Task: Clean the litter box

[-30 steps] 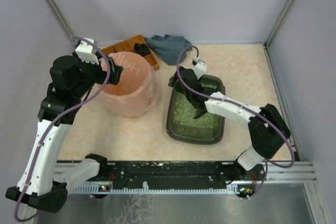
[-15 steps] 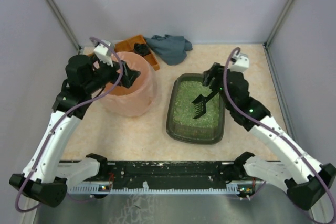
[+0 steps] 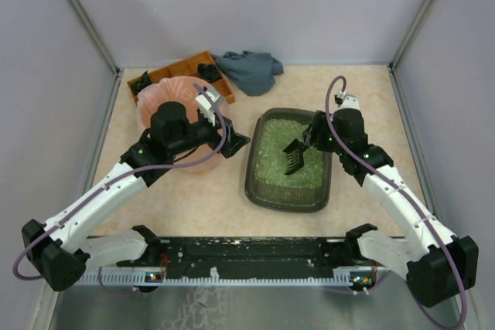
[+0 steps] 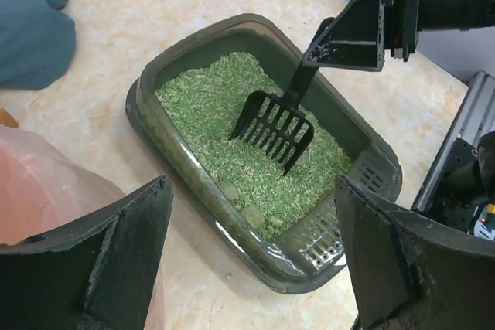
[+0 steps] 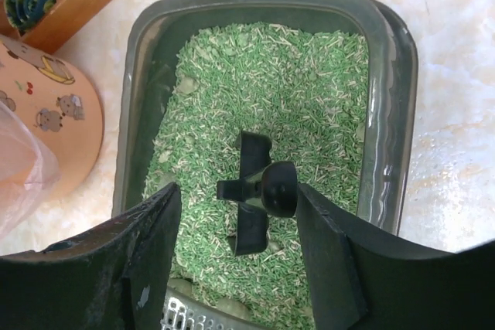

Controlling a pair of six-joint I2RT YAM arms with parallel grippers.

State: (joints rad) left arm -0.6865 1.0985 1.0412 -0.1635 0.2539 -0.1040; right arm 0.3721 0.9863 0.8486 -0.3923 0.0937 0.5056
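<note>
The litter box (image 3: 252, 169) is a dark grey-green tray of pale green granules at centre right; it also shows in the left wrist view (image 4: 164, 138) and the right wrist view (image 5: 388, 113). A black slotted scoop (image 3: 295, 157) stands with its tines in the granules (image 4: 272, 126). My right gripper (image 3: 314, 138) is above it with jaws wide open; the scoop's handle end (image 5: 278, 188) rests against the right finger only (image 5: 238, 192). My left gripper (image 3: 234, 144) is open and empty (image 4: 255, 268), high over the table at the box's left rim. Several pale clumps (image 4: 252, 214) lie near that rim.
A round pink-bagged bin (image 3: 166, 100) stands left of the box, under my left arm. An orange compartmented tray (image 3: 190, 68) and a grey cloth (image 3: 249, 68) lie at the back. Walls close in both sides; the arm rail (image 3: 255, 256) runs along the front.
My left arm swung off the pink bin, right and down toward the litter box's left rim. My right arm shifted right over the box; the scoop stays in the granules.
</note>
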